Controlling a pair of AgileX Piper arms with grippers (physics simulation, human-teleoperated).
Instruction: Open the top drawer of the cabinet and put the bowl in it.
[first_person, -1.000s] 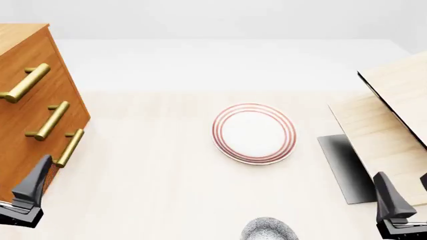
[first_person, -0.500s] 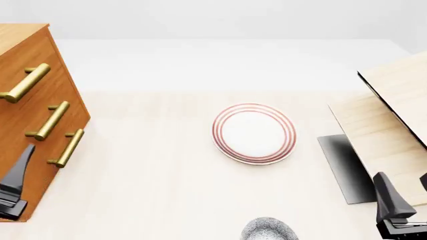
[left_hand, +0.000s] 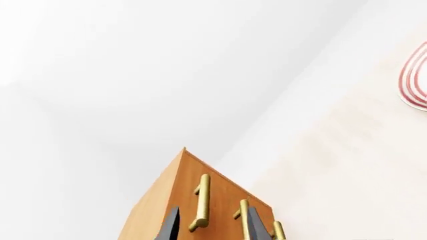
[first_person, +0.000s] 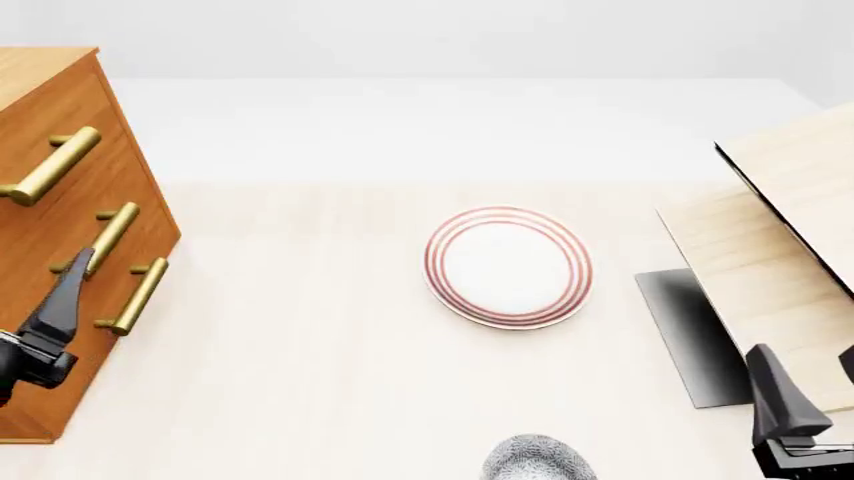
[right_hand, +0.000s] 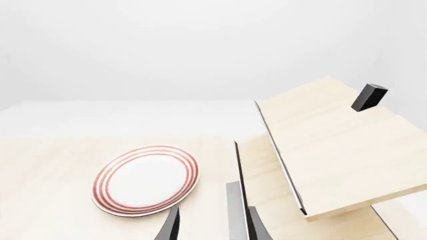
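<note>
Left gripper (first_person: 60, 300) has risen and moved in toward the cabinet (first_person: 54, 200) over the last second: it sat low at the near left corner, and now its dark finger (first_person: 70, 285) stands in front of the wooden face, between the middle handle (first_person: 96, 240) and the lowest handle (first_person: 138, 295). That reads as the approach to the pull, but the target is higher and farther: the top drawer (first_person: 54, 120) is shut, and its brass handle (first_person: 51, 165) is well above the finger. In the left wrist view the two fingertips (left_hand: 170, 227) stand apart with a handle (left_hand: 200, 202) showing between them, so the jaws are open at a moderate width and grip nothing. I judge the gripper must climb further before it can close on the top bar; closing now would risk taking a lower drawer.

Nothing else has shifted. A pale wood structure (first_person: 781, 250) fills the right side. The red-ringed plate (first_person: 509, 266) lies in the table's middle. The bowl (first_person: 538, 460) sits at the near edge, centre, only its speckled top in view, well apart from both arms. Right gripper (first_person: 787, 420) waits at the near right; its fingertips (right_hand: 172, 227) stand apart in its wrist view, empty.
</note>
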